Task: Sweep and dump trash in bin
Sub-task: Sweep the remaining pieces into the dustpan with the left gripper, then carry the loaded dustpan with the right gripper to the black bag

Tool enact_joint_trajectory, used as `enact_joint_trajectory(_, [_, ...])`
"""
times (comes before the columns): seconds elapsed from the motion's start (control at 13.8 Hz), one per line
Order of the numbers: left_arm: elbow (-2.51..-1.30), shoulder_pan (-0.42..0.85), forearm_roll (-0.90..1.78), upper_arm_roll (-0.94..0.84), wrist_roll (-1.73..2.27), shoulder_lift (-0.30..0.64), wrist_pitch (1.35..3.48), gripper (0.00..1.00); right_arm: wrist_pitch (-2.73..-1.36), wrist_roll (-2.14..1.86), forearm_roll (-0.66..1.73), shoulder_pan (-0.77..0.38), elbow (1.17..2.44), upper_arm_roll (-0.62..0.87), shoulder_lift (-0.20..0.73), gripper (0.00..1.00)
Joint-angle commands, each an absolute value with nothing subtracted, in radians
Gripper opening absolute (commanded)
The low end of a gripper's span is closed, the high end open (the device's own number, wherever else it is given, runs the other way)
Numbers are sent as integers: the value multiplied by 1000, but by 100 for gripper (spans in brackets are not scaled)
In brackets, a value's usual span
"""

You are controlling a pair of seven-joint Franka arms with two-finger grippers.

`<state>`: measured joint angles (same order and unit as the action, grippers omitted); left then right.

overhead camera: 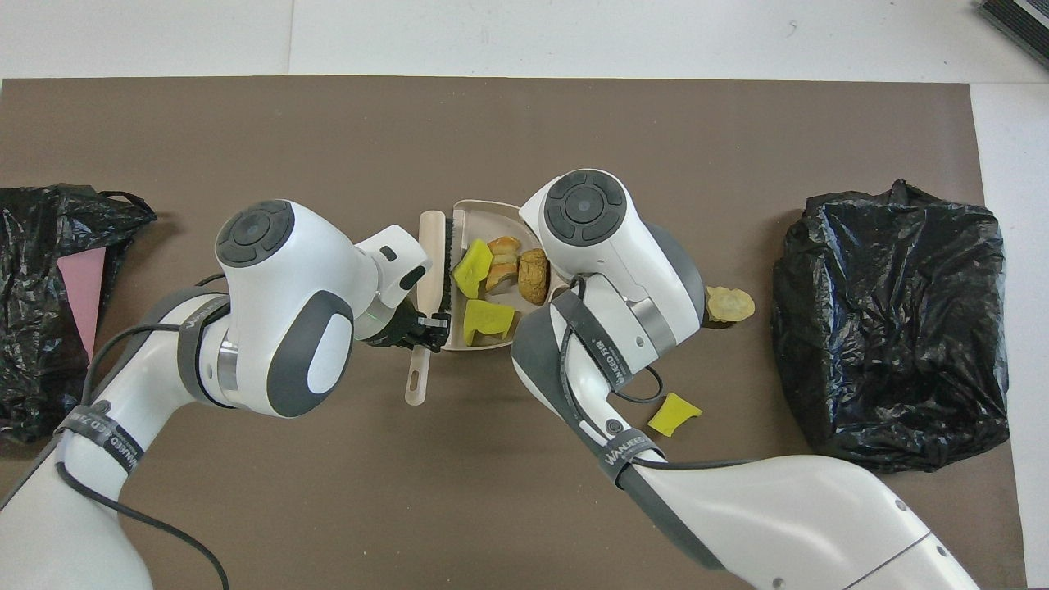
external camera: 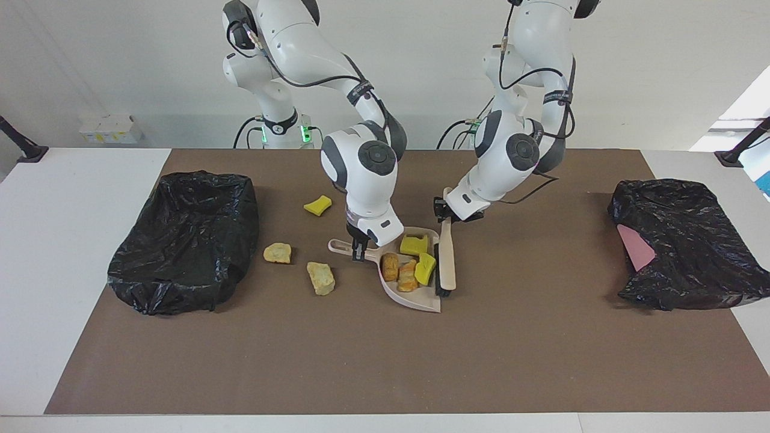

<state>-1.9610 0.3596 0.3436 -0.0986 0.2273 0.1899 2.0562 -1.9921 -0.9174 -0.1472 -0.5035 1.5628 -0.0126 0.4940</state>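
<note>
Both arms reaching in low over mid-table, wrists bent downward. Right gripper [external camera: 360, 249] pointing straight down, fingers clamping tight on a handle. Left gripper [external camera: 444, 210] angling in beside it, fingers pinching closed around another handle.

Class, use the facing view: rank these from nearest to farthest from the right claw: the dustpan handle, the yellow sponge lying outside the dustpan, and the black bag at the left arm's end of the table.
1. Dustpan handle: in the right claw.
2. Yellow sponge: on the mat, nearer the robots.
3. Black bag: at the left arm's end.
</note>
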Motion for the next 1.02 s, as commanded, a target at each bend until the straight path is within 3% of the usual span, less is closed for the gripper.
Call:
enact_joint_trajectory(0.0, [-1991, 359, 325, -94, 366, 156, 2063, 0, -2034, -940, -169, -491, 1609, -6, 468, 0])
enact_joint_trajectory(0.58, [-1985, 364, 206, -94, 578, 114, 1997, 0, -2072, -948, -164, -457, 1631, -5, 421, 0])
enact_joint_trajectory(0.94, [-2132, 443, 146, -100, 664, 19, 2045, 0, -2062, -1109, -150, -338, 1686, -3, 287, 0])
